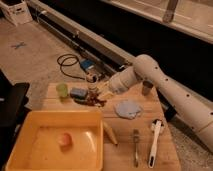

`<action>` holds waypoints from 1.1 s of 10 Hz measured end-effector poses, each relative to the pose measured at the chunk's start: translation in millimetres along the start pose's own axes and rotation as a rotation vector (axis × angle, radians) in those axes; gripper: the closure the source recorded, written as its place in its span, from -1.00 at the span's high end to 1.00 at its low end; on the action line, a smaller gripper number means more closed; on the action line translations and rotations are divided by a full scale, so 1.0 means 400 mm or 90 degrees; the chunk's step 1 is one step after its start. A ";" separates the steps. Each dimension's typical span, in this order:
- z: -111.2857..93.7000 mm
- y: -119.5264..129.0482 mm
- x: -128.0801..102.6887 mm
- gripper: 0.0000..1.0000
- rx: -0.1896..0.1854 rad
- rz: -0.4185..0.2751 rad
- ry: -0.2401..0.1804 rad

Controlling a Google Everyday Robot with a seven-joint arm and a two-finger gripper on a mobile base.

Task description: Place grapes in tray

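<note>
The grapes (98,102), a small dark reddish bunch, are just behind the tray's far right corner. My gripper (102,94) hangs directly above them, very close or touching; I cannot tell which. The white arm reaches in from the right. The yellow tray (50,114) fills the front left of the table and holds a pale orange fruit (64,139).
A green cucumber-like vegetable (81,101), a blue sponge (77,92) and a green cup (61,90) lie left of the grapes. A blue-grey cloth (128,108), a dark cup (146,89), a pale banana-like piece (110,133), a fork (135,146) and a white brush (155,142) are to the right.
</note>
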 end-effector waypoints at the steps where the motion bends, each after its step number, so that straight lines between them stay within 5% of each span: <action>1: -0.001 0.000 0.001 -0.86 0.000 0.000 0.000; 4: 0.005 0.000 0.003 -0.86 -0.009 -0.009 0.011; 7: 0.088 0.022 -0.044 -0.86 -0.049 -0.055 0.023; 11: 0.156 0.115 -0.100 -0.86 -0.096 -0.106 0.006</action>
